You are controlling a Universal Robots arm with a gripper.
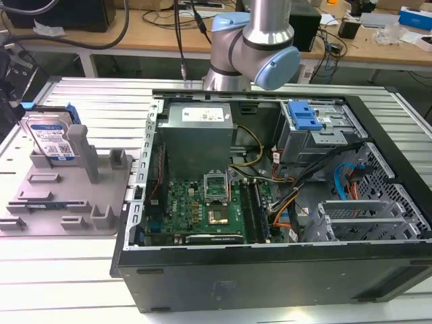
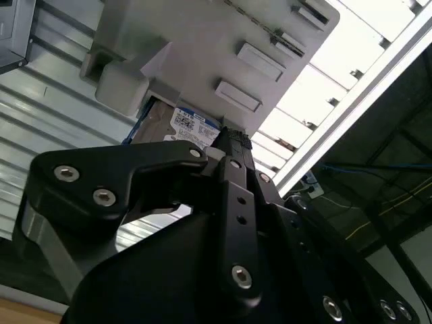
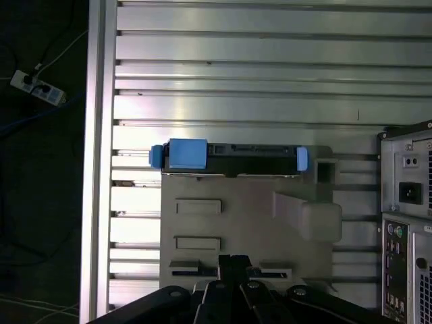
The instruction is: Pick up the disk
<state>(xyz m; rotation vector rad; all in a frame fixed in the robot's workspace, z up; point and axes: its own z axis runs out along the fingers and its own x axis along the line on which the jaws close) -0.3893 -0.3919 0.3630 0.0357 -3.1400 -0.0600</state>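
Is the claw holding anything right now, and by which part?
Nothing: the claw is empty; the silver-grey rectangular hard drive stands in its grey plastic holder.

A slatted metal desk [image 1: 88, 98] gleams under bright light; behind it stands a cluttered wooden desk [image 1: 378, 54]. A power strip [image 3: 37, 88] lies on the dark floor [image 3: 40, 216].

Arm [image 1: 253, 47]: silver tube with blue-capped joints, seen at the far side in the exterior view, one large joint cap turned toward the exterior view's right. Hand [image 3: 233, 262] [image 2: 233, 142]: black, seen in both wrist views. Linkage bars are folded inward. Fingertips [image 3: 226, 266] are pressed together with nothing between them.
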